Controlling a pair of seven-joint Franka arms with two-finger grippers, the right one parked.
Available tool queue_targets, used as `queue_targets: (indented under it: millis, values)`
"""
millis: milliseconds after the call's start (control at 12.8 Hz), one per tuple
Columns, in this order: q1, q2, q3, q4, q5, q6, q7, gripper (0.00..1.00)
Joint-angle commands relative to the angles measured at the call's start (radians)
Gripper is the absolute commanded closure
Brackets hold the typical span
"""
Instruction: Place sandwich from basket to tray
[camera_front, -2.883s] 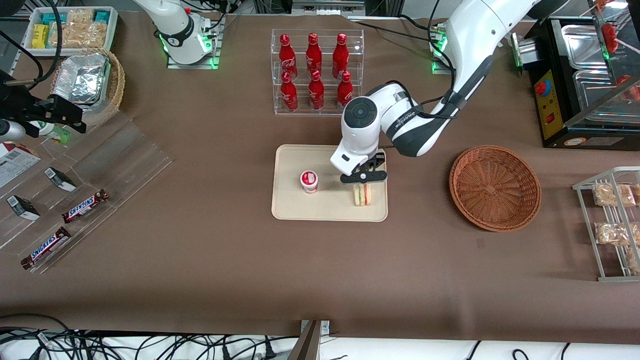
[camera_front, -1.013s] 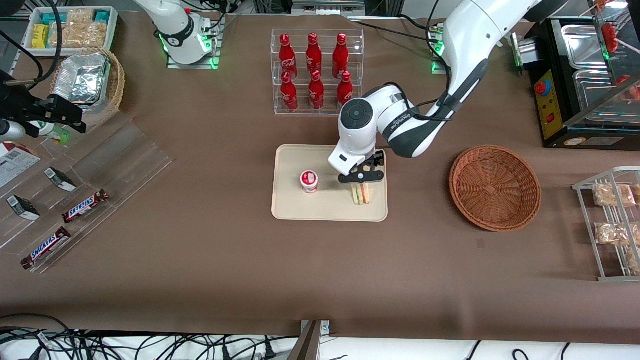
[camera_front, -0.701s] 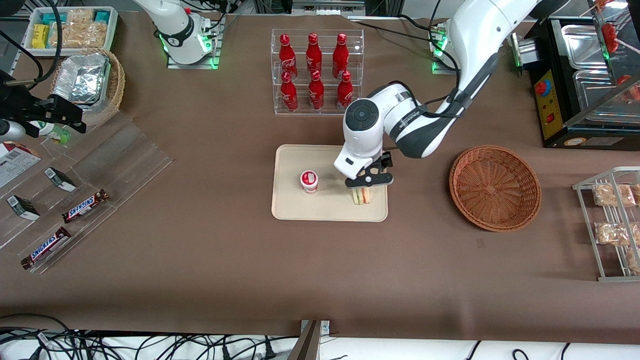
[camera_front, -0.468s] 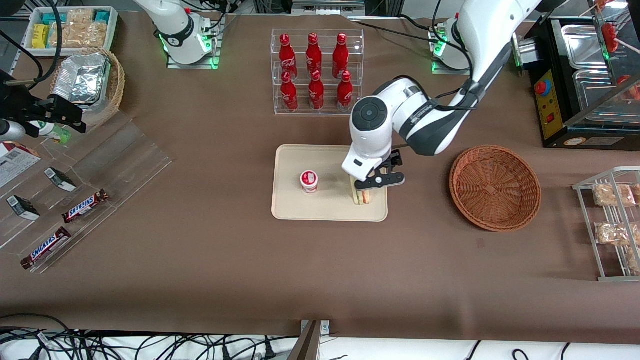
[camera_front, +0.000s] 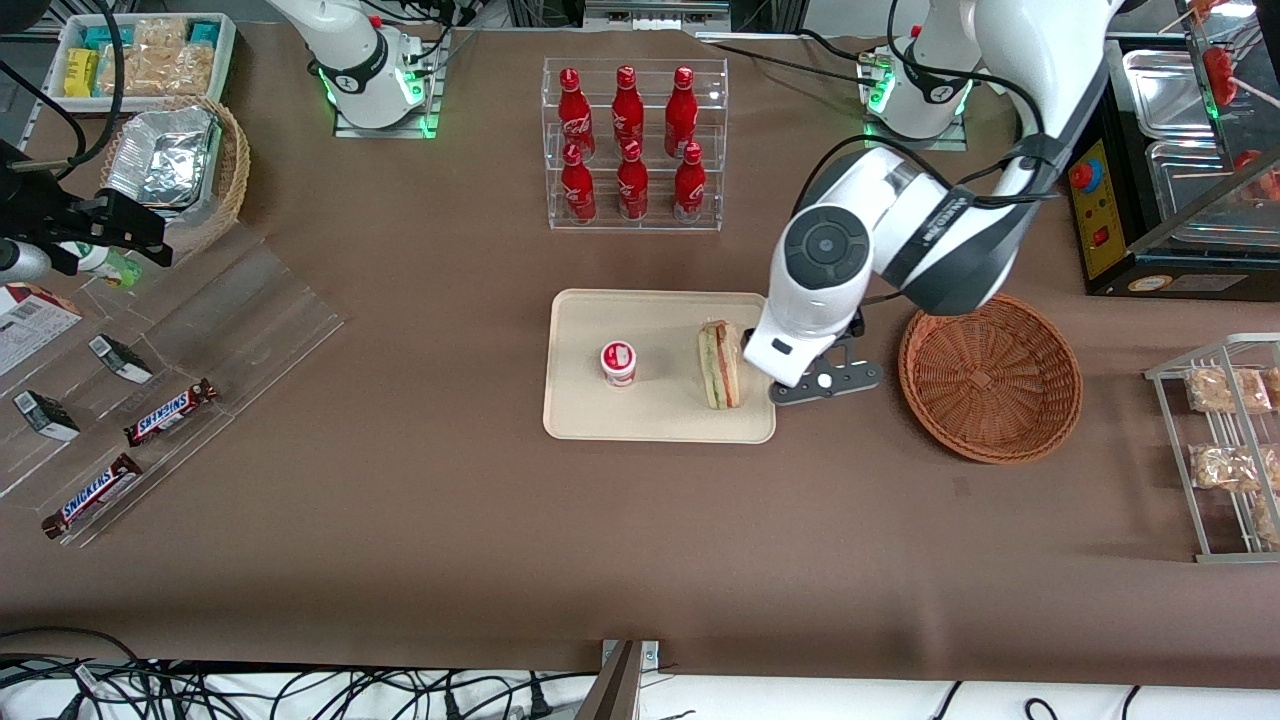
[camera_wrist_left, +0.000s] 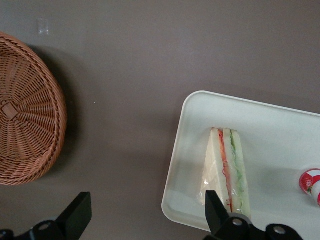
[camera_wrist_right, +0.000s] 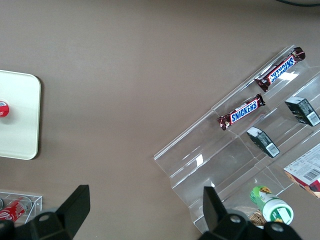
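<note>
Counter (camera_front: 420, 520): brown, carries all.
Basket (camera_front: 990, 376): wicker, empty, right of centre in the front view.
Tray (camera_front: 600, 415): cream, centre; holds sandwich.
Gripper (camera_front: 825, 382): open, empty, between tray and basket.
Sandwich (camera_front: 722, 365): on tray's basket-side end, long axis running toward the camera.

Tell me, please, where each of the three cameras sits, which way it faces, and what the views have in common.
Front view: high, facing both arms; the open gripper hangs between the tray and the empty basket.
Left wrist view: on the working arm, looking down past its fingers at the sandwich on the tray.
Right wrist view: on the parked arm, looking down at a clear rack with Snickers bars.
Shared: the tray and the red-lidded cup show in all three.
</note>
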Motion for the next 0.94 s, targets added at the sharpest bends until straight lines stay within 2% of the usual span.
queue_targets:
  millis: [0,312,623,857]
  values:
    - [0.028,-0.023,-0.005,0.049,-0.032,-0.086,0.097,0.00]
    - [-0.010,-0.043,0.138,0.149,-0.120,-0.203,0.299,0.00]
    - [-0.007,-0.132,0.323,0.155,-0.254,-0.241,0.555,0.00]
    - [-0.005,-0.162,0.440,0.155,-0.301,-0.278,0.746,0.00]
